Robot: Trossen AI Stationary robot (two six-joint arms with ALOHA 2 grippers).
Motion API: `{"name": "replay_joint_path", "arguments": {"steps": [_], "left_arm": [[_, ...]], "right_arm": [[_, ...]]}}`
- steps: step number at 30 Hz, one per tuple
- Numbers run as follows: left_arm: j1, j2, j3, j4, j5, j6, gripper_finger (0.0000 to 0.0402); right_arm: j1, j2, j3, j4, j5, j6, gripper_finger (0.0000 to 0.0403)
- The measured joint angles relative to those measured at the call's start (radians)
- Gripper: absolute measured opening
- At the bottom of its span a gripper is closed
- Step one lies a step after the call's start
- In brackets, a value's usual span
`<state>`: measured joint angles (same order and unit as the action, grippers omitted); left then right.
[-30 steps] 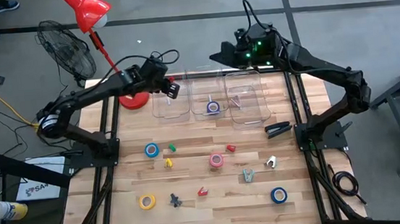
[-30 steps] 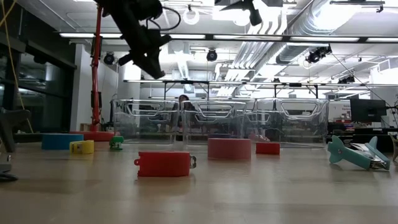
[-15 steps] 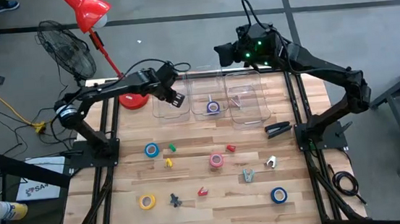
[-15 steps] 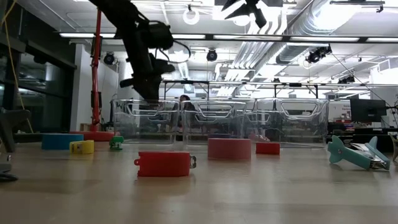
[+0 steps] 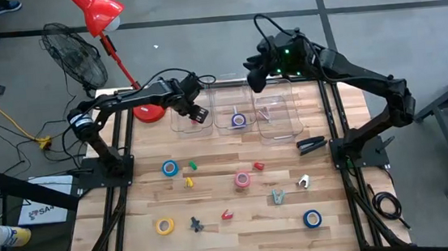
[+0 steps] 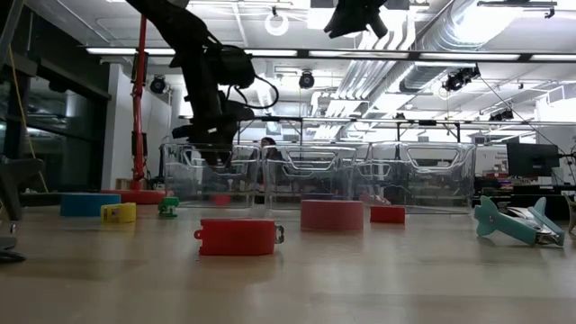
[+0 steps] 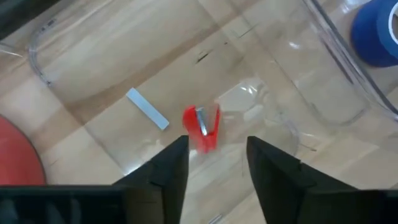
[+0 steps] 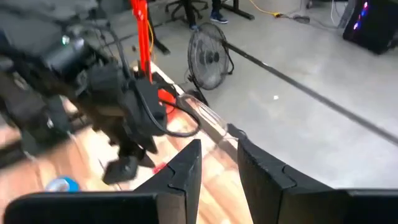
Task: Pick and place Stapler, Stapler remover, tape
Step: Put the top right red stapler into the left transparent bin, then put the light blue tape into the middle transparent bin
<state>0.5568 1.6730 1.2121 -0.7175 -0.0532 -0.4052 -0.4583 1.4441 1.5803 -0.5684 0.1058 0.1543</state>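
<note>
Left claw (image 7: 216, 163) hung released over clear bin (image 7: 74, 112) at tabletop's far edge, red staple remover (image 7: 202, 126) dropped inside for sorting; right claw part open.

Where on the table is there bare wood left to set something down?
Free patches: the strip between the clear bins and the first row of items, from the blue tape across to the black stapler, and the near left corner beside the yellow tape. It is crowded mid-table around the pink tape.
</note>
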Motion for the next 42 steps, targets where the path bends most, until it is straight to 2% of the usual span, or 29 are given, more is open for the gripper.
{"name": "replay_joint_path", "arguments": {"steps": [5,10,19,26,34,42], "left_arm": [[0.000,0.000,0.000,0.001,0.022,0.007,0.0174],[0.000,-0.024,0.000,-0.015,0.045,0.012,0.0175],[-0.001,-0.174,0.000,-0.127,0.021,-0.029,0.0176],[-0.006,-0.296,0.000,-0.303,-0.027,-0.083,0.0177],[-0.107,-0.387,-0.003,-0.450,-0.127,-0.186,0.0177],[-0.225,-0.435,-0.127,-0.460,-0.159,-0.345,0.0177]], "right_arm": [[0.000,0.000,0.000,0.013,-0.002,-0.006,0.0094],[0.000,0.000,0.000,-0.012,-0.052,0.014,0.0094],[0.000,0.000,0.000,-0.133,-0.056,-0.010,0.0094],[0.000,0.000,0.000,-0.251,-0.057,-0.067,0.0094],[0.000,0.000,0.000,-0.388,-0.057,-0.137,0.0094],[-0.001,-0.014,-0.036,-0.440,-0.110,-0.239,0.0094]]}}
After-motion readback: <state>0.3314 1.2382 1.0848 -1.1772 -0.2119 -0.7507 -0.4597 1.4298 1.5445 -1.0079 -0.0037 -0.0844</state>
